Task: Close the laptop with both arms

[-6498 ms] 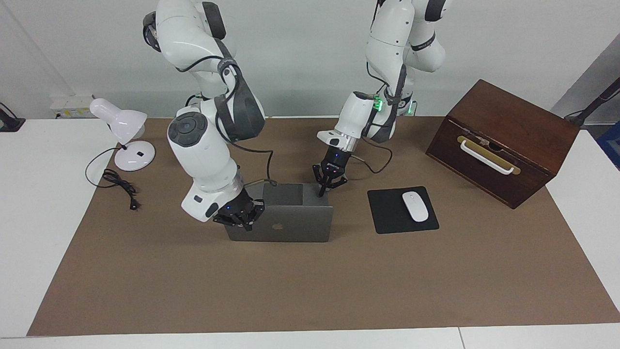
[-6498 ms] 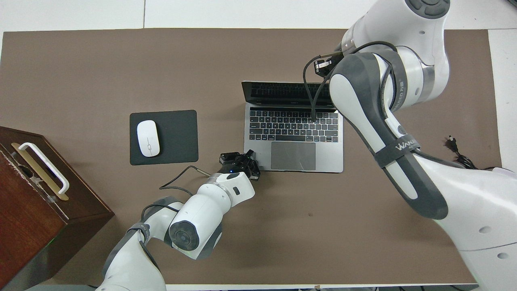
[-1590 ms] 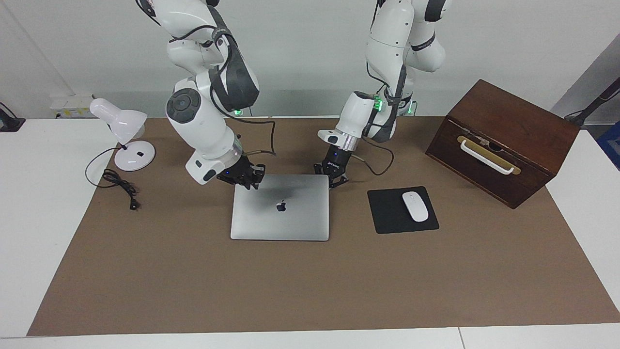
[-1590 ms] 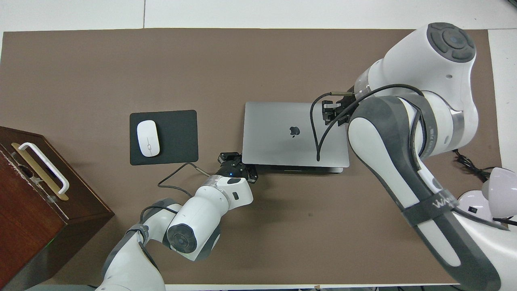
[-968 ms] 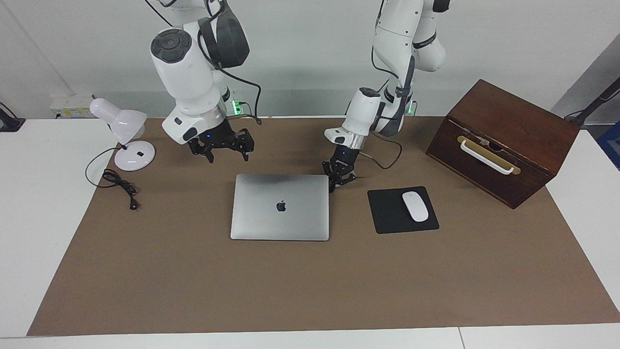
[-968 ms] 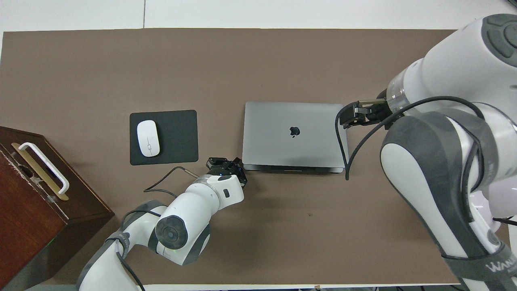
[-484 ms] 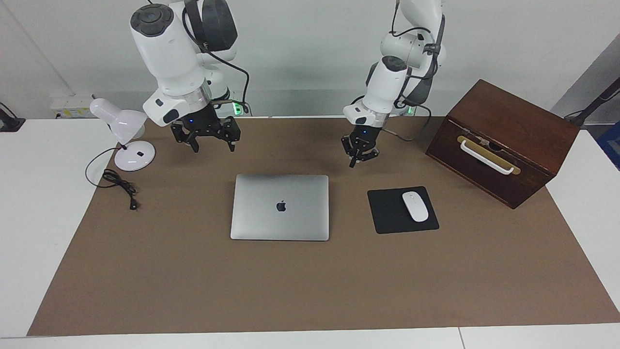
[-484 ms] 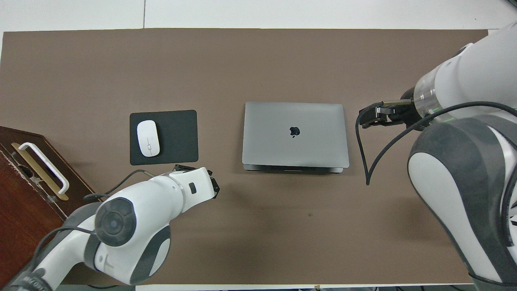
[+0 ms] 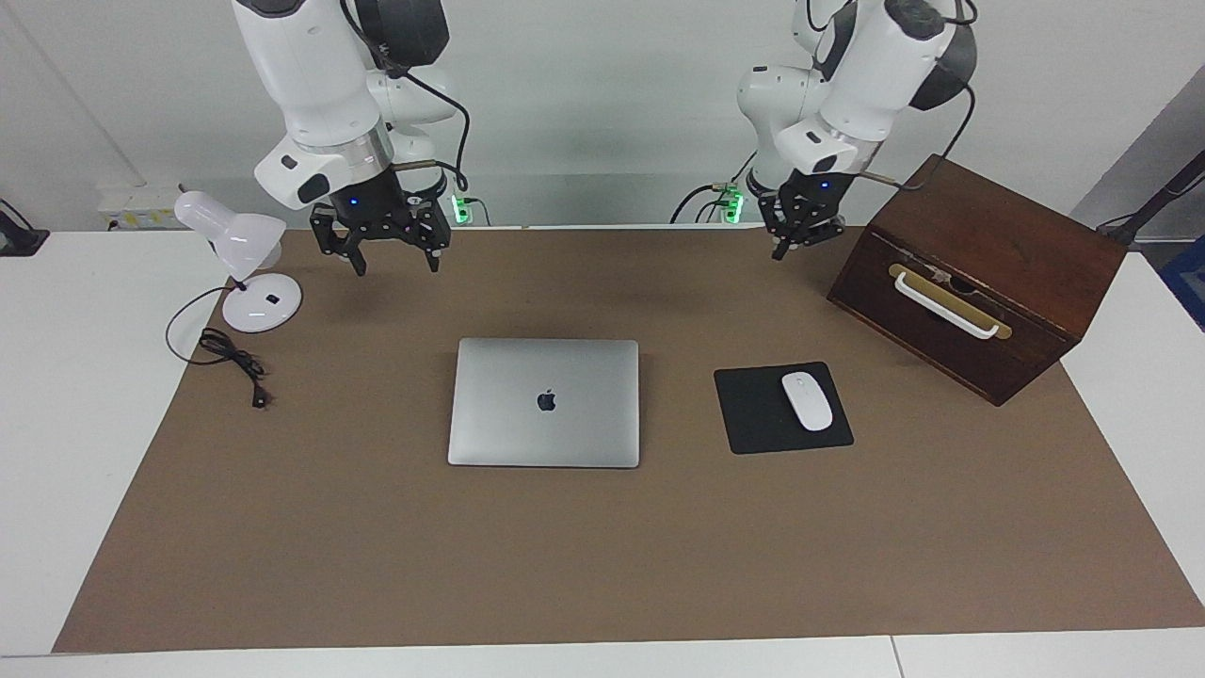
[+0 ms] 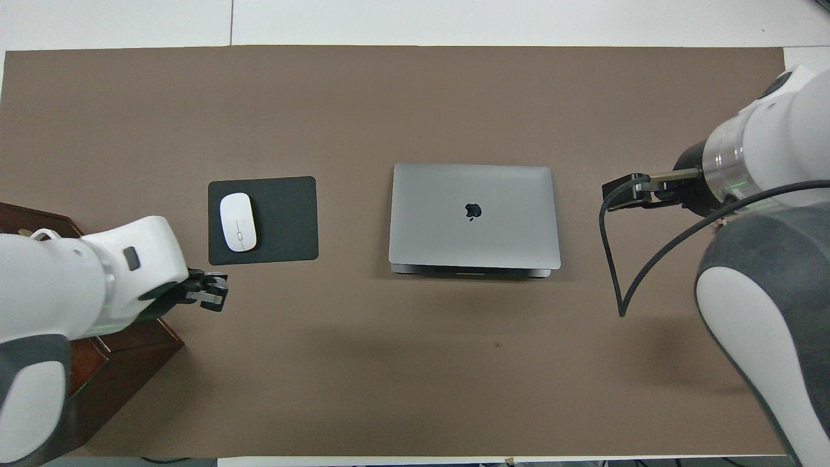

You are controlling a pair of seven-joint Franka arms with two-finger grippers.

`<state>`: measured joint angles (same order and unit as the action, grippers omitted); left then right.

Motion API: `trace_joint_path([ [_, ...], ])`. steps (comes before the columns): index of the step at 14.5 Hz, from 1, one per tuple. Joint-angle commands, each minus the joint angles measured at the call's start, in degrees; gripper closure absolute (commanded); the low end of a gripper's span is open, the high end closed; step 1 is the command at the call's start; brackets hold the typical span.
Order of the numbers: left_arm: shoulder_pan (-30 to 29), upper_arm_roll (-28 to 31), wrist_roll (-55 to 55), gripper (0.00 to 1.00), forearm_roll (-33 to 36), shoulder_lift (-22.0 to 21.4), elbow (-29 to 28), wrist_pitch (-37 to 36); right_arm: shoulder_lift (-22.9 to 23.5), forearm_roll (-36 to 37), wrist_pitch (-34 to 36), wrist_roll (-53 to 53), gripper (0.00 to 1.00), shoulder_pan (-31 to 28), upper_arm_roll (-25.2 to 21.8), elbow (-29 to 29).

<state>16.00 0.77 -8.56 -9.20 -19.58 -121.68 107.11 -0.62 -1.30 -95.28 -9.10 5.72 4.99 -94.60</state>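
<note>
I inspected the table from my remote station. The laptop (image 9: 544,402) lay shut and flat on the brown mat (image 9: 602,556) near the middle of the table, its lid down and the dark apple logo (image 9: 546,400) facing up. Neither gripper touched it.

The right gripper (image 9: 389,259) hung in the air over the mat, toward the right arm's end of the table, well apart from the laptop. Its fingers were spread wide and held nothing. The left gripper (image 9: 796,241) hung over the mat toward the left arm's end, near the mouse pad. Its fingers appeared close together with nothing between them, but I could not tell their state for certain.

The black mouse pad (image 9: 781,408) lay beside the laptop toward the left arm's end, with the white mouse (image 9: 808,401) resting on it. The wooden box, fitted with a white handle (image 9: 944,304), stood nearer the robots than the mouse pad. A white desk lamp (image 9: 243,259) stood at the right arm's end, its base at the mat's edge, with its black cord (image 9: 231,363) trailing onto the mat.
</note>
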Motion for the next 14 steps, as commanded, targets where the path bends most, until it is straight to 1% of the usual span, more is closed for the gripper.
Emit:
trace_joint_path([
  [1,-6.9,-0.7,-0.9,0.40,-0.7,1.8,5.6,-6.2,-0.3,1.8,-0.3,4.1,0.00,-1.8,-0.1,-1.3],
  [2,-9.0,-0.7,-0.7,0.00,-0.7,1.8,6.4,-6.9,0.0,3.1,-0.4,4.7,0.00,-1.8,-0.3,-1.4],
  [3,-10.7,-0.7,-0.6,0.00,-0.7,1.8,7.0,-7.2,0.5,4.9,-0.5,5.1,0.00,-1.9,-0.2,-1.4],
  [4,-12.3,-0.7,-0.2,0.00,0.7,1.8,7.2,-6.7,0.7,5.2,-1.1,5.3,0.00,-1.9,-0.2,-1.5],
  [6,-12.8,-0.9,0.2,0.00,7.9,2.0,8.2,-5.6,0.6,5.2,-0.9,5.3,0.00,-2.2,-0.2,-1.7],
  [7,-13.3,-0.6,0.5,0.00,8.3,2.4,9.0,-5.3,0.5,5.3,-0.4,5.3,0.00,-2.2,-0.2,-1.7],
  [8,-15.0,-0.7,2.2,0.00,8.1,2.9,9.9,-5.3,0.5,5.2,-0.4,5.3,0.00,-2.2,-0.1,-1.6],
  [9,-16.1,-0.7,6.6,0.00,7.5,3.2,10.6,-5.2,0.6,5.0,-0.6,5.4,0.00,-2.2,-0.1,-1.6],
  [10,-16.1,-0.7,8.5,0.00,7.8,4.1,11.5,-5.1,0.5,4.9,-0.5,5.5,0.00,-2.3,-0.1,-1.6],
  [12,-16.4,-0.6,8.5,0.00,7.9,6.6,15.7,-6.3,0.3,4.9,-0.1,5.7,0.00,-2.9,-0.1,-1.1],
  [14,-16.9,-0.7,8.5,0.00,7.7,9.1,19.6,-8.1,0.4,4.6,0.4,8.5,0.00,-3.7,-0.6,-0.9],
])
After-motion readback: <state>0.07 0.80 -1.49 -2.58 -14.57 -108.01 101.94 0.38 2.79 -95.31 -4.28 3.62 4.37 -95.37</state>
